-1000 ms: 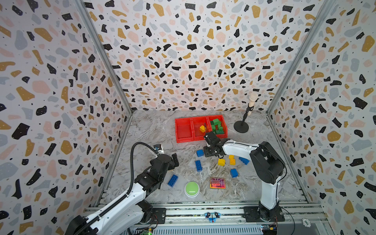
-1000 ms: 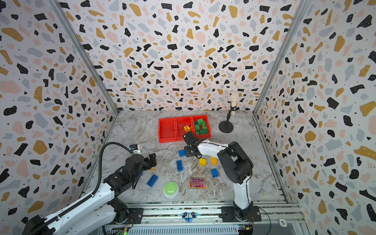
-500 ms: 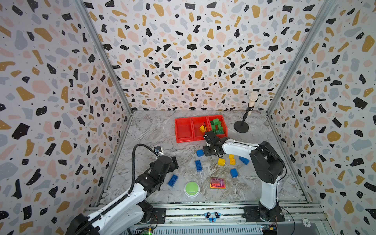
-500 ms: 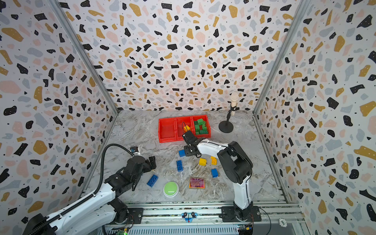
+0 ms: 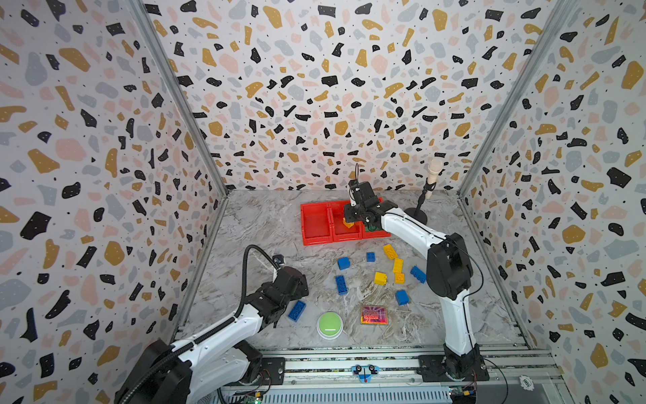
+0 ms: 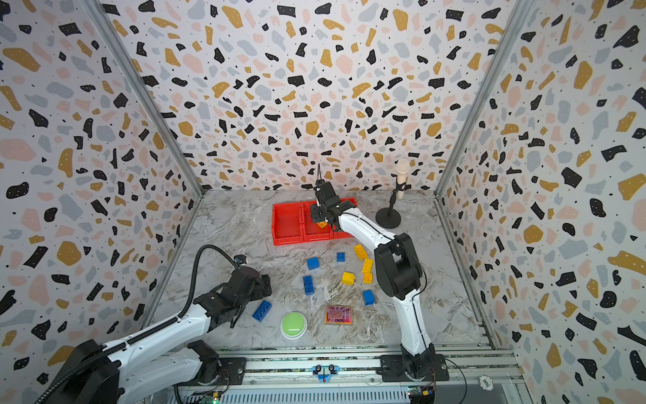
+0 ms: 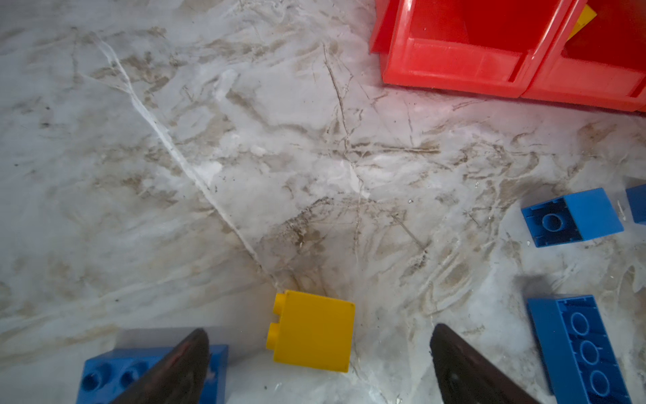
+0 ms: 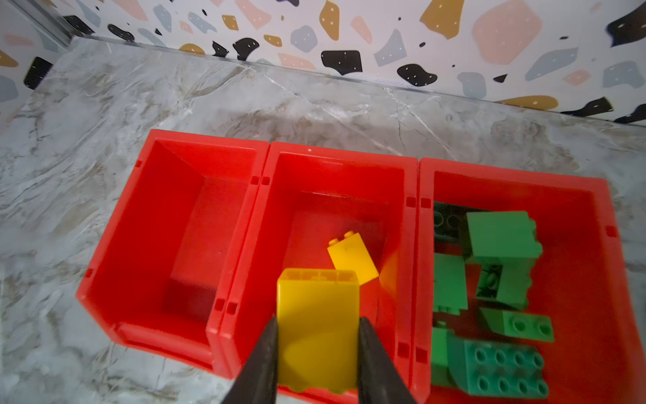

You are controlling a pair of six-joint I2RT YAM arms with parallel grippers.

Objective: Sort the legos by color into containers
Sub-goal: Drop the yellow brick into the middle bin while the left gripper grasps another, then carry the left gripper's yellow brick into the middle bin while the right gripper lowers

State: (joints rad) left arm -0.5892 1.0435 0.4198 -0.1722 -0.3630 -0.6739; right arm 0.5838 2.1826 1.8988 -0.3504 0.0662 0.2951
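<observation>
While right gripper [image 8: 317, 323] is pinching a yellow brick [image 8: 318, 300] over the middle bin [image 8: 342, 154], left gripper [image 7: 320, 330] is hovering, jaws spread; greens [image 8: 500, 234] are sitting binned, blues [image 5: 341, 284] and yellows [image 5: 380, 278] are lying on table [image 5: 279, 224].

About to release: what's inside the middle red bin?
One small yellow brick lies tilted in the middle bin; the held yellow brick in the right gripper covers part of its floor.

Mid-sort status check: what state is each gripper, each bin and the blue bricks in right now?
Left gripper: jaws open, holding nothing.
Right gripper: jaws shut on a yellow brick, above the middle bin.
Left bin: empty.
Middle bin: holds one other yellow brick.
Right bin: holds several green bricks.
Blue bricks: loose on the table.
</observation>
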